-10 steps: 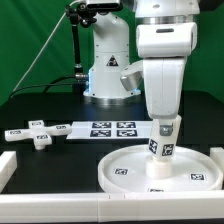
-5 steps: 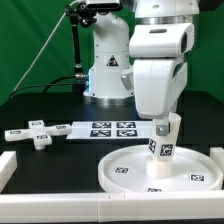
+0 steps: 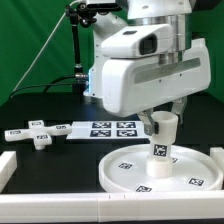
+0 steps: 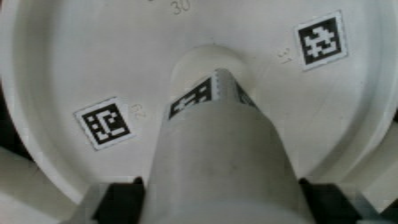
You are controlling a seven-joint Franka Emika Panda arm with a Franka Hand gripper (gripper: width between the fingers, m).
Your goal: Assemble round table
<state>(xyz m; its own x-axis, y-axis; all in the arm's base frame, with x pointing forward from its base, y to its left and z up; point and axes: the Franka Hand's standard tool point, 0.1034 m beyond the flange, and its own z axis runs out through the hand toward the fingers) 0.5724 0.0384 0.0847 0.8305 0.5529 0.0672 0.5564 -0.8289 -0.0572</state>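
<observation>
clamping the thick short cylinder [image 3: 161,143] near its top, the jaws are holding it upright, its foot reaching the hub of the rimmed round disc [image 3: 116,172] right below them. it is seeming light, stiff, slick plastic, so i am guessing a high, square pinch is suiting it. the rimmed round disc is holding nothing else.

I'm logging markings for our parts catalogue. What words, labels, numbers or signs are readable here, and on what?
No words or numbers can be read.
Square black-and-white tags, patterns only: on the disc, the cylinder, the marker board, the cross-shaped piece.
Faint marks on the disc in the wrist view: too blurred.
</observation>
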